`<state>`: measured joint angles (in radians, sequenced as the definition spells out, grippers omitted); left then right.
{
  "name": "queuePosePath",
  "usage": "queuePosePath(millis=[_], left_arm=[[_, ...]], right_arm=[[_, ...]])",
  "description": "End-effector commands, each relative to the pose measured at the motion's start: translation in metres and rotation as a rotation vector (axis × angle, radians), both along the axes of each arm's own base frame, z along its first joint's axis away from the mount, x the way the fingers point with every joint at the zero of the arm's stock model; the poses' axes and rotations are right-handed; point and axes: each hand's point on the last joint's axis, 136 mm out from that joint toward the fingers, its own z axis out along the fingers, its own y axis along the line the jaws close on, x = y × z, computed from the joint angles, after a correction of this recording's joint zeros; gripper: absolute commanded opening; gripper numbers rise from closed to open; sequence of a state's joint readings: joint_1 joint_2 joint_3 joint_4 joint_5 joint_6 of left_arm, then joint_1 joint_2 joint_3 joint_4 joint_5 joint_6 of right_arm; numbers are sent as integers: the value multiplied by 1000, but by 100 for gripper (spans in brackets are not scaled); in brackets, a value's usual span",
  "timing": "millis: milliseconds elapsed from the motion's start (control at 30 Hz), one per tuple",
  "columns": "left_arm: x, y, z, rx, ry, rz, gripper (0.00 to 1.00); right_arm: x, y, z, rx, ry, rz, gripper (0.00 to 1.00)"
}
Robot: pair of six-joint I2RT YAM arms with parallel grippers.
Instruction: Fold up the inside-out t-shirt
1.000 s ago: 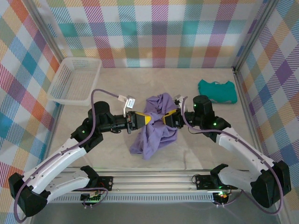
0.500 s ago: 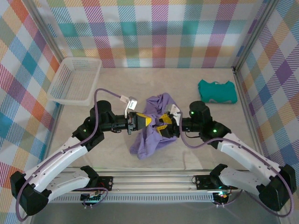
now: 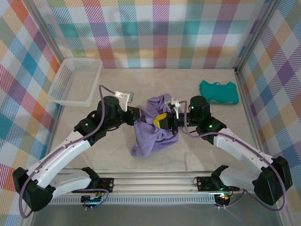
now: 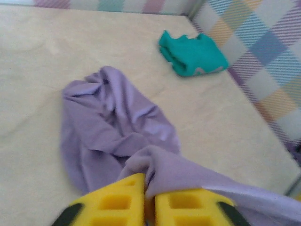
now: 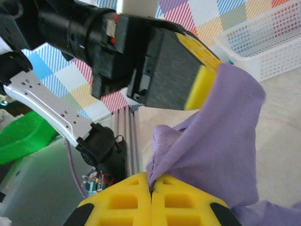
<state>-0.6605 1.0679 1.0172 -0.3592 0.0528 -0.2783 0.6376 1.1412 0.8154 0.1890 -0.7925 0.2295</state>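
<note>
The right fingers (image 5: 124, 200) have newly clamped the t-shirt (image 3: 148, 139) at its bunched top; the left fingers (image 4: 117, 201) still pinch it alongside.

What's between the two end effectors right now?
A short stretch of the lavender t-shirt, pinched by the left end effector and the right end effector; the right wrist view shows it.

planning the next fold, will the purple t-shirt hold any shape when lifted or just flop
Likely floppy: the purple t-shirt sags in crumpled folds between the left pincer and right pincer. Probably light, since two small pinches of cloth raise part of it. Pushed, it would likely bunch rather than slide.
</note>
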Motion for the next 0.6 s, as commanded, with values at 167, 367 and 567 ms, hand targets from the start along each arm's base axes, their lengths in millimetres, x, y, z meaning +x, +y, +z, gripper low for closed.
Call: queuePosePath(millis=[167, 367, 567], left_arm=[[-22, 28, 6, -29, 8, 61, 51], [-62, -10, 23, -211, 36, -225, 55], [-55, -37, 29, -289, 78, -314, 52]], right_arm=[[16, 8, 7, 88, 121, -5, 0], [17, 7, 2, 82, 122, 20, 0], [15, 2, -1, 61, 113, 10, 0]])
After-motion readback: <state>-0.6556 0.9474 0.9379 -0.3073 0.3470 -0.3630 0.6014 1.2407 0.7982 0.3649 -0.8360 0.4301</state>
